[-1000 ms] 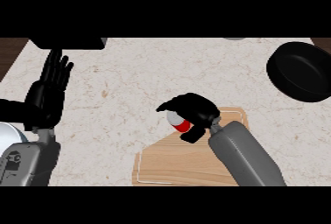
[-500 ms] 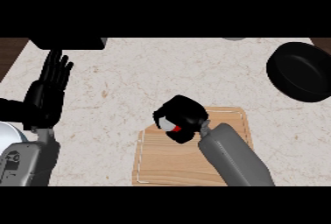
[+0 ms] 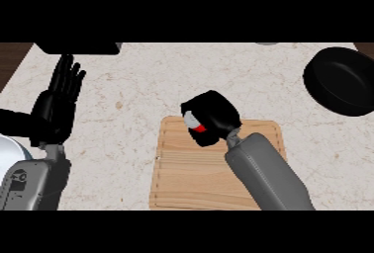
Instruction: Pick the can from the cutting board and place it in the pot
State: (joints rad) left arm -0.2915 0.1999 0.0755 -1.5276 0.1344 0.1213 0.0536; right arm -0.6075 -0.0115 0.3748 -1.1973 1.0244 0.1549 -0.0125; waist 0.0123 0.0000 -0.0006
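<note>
Can (image 3: 196, 123) in right hand (image 3: 213, 116), fingers curled round it, mostly hidden, over the far edge of the board (image 3: 191, 178). Pot (image 3: 343, 81) sits well apart at the bench's (image 3: 146, 89) far right. Left hand (image 3: 58, 101) rests open at the left edge, fingers up.

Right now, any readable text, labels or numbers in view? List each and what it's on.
None readable.
Can: only a red and silver patch shows; the right robot hand curls round the rest, so any label is hidden.
Cutting board: plain wood grain, no marks.
Pot: plain black, no marks.
</note>
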